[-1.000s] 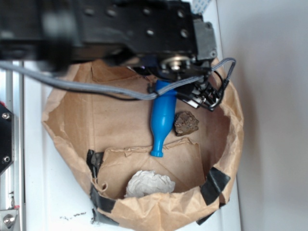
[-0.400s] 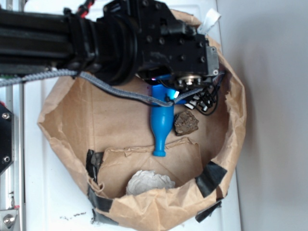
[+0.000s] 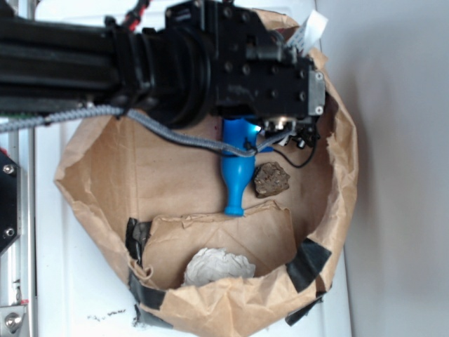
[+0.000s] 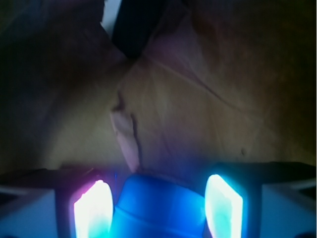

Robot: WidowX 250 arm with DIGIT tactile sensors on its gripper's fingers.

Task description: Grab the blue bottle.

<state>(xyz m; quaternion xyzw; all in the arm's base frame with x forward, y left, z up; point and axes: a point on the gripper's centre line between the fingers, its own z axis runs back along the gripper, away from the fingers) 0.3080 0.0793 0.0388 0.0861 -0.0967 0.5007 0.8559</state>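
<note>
Here, my gripper spread around the blue bottle mid-frame, brown lump right beside, crumpled paper below.

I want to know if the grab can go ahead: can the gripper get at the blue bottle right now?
Probably yes. In the wrist view the blue bottle sits between the gripper fingers, with nothing blocking it.

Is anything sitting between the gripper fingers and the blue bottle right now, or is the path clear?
Nothing visible blocks it. In the wrist view the blue bottle sits directly between the two fingers, gaps clear. The brown lump lies beside the bottle's neck, outside the gripper.
</note>
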